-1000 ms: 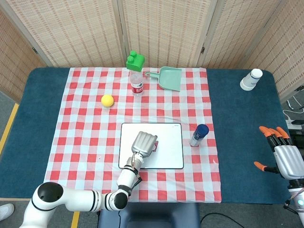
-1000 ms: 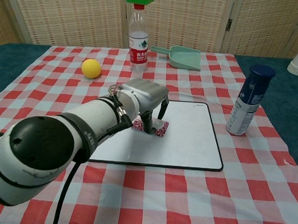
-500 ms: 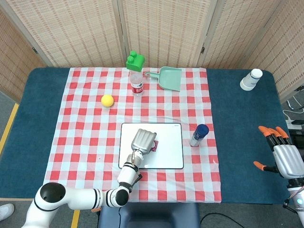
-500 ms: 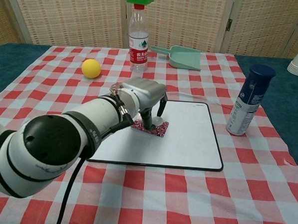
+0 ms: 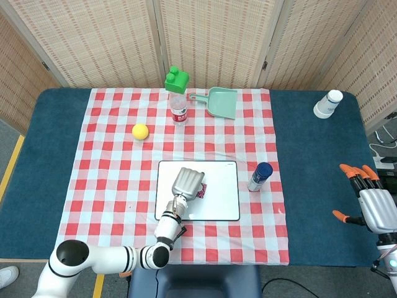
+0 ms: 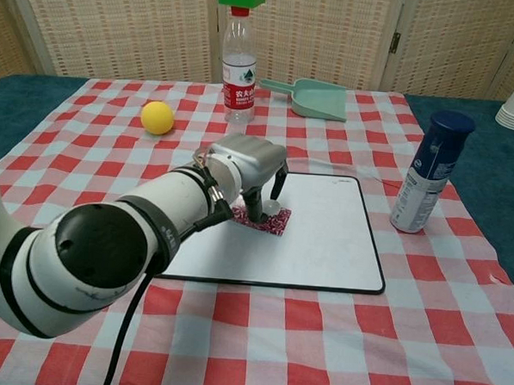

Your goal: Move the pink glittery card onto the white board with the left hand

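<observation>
On the white board (image 6: pixel 323 239) the pink glittery card (image 6: pixel 267 219) lies flat, the left hand (image 6: pixel 250 162) holding a small pale round piece on it. Placement looks done; next, lift off without dragging it. The right hand (image 5: pixel 376 205) idles, fingers spread.

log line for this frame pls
phase: placing | left hand: holding small pale round piece on pink glittery card | card: flat on white board | right hand: open, off cloth

The card (image 6: pixel 262 219) lies on the board (image 6: pixel 323 239), under the left hand (image 6: pixel 246 162).
</observation>
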Robot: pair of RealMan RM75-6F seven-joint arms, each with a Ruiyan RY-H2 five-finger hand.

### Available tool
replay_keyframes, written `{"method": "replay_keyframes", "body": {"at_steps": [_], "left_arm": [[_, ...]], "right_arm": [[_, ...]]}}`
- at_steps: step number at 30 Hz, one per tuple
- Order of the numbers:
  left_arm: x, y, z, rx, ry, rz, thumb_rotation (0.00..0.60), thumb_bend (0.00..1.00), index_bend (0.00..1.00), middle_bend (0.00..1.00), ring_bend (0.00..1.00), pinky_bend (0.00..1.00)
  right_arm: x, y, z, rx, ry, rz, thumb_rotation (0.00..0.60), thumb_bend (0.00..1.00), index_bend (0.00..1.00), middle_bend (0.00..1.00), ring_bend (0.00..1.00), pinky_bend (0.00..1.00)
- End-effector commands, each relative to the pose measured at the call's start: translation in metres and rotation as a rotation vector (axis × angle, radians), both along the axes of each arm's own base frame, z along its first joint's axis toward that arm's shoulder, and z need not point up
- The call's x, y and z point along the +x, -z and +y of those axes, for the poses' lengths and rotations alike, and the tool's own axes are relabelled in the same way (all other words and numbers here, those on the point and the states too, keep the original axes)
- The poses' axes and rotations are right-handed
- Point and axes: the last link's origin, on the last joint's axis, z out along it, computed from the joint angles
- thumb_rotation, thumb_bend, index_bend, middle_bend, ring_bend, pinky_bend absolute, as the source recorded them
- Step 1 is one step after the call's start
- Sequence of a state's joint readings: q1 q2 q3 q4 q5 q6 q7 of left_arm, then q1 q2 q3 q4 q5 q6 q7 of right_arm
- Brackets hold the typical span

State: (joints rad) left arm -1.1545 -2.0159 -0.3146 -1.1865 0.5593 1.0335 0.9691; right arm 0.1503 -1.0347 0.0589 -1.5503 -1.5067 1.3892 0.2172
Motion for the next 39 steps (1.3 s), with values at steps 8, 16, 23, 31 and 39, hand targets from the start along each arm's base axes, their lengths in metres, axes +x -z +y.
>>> {"method": "replay_keyframes", "body": {"at_steps": [8,16,23,31,39], "left_arm": [[-0.001,-0.01,0.004,0.022,0.009,-0.004,0.6,0.31,0.38,1.0,1.0,1.0],[-0.01,-0.041,0.007,0.082,0.014,-0.011,0.6,0.31,0.41,1.0,1.0,1.0],[-0.073,-0.116,-0.004,0.219,-0.043,-0.157,0.6,0.29,0.5,0.91,0.97,1.0],[-0.204,-0.175,-0.046,0.318,-0.07,-0.44,0.6,0.26,0.23,0.35,0.39,0.56],[-0.273,-0.193,-0.096,0.325,-0.117,-0.403,0.6,0.24,0.0,0.0,0.0,0.05]], "right_arm": [[0.0,0.001,-0.001,0.001,0.003,0.003,0.6,0.0,0.0,0.11,0.0,0.0],[-0.001,0.0,0.0,-0.001,0.004,0.002,0.6,0.0,0.0,0.11,0.0,0.0],[0.001,0.002,0.002,0.009,-0.004,0.002,0.6,0.0,0.0,0.11,0.0,0.0],[0.006,0.009,0.004,0.029,-0.022,0.016,0.6,0.0,0.0,0.11,0.0,0.0],[0.007,0.014,0.004,0.038,-0.02,0.029,0.6,0.01,0.0,0.11,0.0,0.0]]}}
